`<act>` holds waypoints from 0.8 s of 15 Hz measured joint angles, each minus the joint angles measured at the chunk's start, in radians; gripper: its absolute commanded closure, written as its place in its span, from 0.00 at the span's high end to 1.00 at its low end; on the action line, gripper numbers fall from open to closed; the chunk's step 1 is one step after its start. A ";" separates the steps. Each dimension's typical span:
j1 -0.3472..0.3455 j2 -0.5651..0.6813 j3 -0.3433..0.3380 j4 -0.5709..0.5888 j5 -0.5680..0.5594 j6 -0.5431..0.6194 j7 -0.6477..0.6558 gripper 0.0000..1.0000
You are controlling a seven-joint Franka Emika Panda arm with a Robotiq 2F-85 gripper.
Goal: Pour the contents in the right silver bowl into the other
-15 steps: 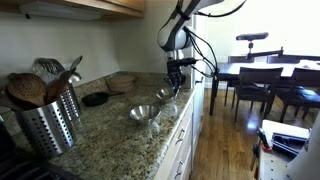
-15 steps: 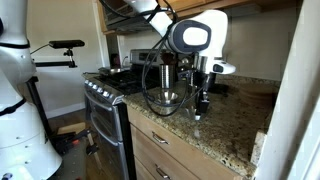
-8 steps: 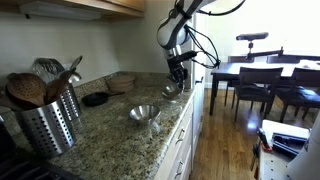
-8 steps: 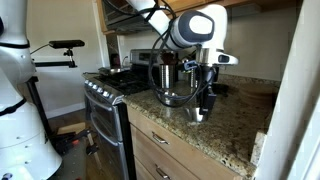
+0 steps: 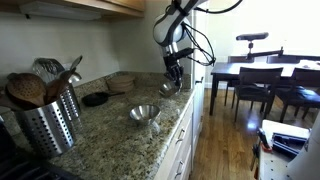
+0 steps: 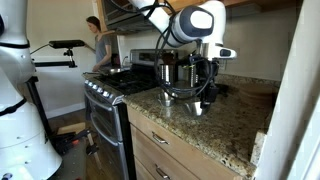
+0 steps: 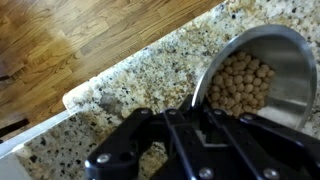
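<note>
Worktop (image 5: 110, 135) of speckled granite carries the second silver bowl (image 5: 143, 113), upright near the front edge. A metal utensil holder (image 5: 45, 125) stands well apart from it. Beyond it, the claw (image 5: 173, 78) hangs over the worktop's far end, jaws drawn together on the rim of the held silver bowl (image 5: 170, 89). In the wrist view that bowl (image 7: 280, 50) is partly filled with round beige balls (image 7: 238, 85), with wooden floor (image 7: 70, 50) past the edge.

The arm (image 6: 192, 22) is made of white, rounded segments with dark grey round caps at the joints. Thin black cables (image 6: 172, 92) hang in loops around its lower part. The gripper (image 7: 195, 115) is black, with angular matte links.
</note>
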 measured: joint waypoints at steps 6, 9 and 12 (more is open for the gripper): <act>0.034 -0.012 0.018 0.003 -0.034 -0.011 -0.047 0.07; 0.040 -0.040 0.021 0.003 -0.042 -0.019 -0.065 0.07; 0.040 -0.079 0.021 0.001 -0.059 -0.039 -0.076 0.07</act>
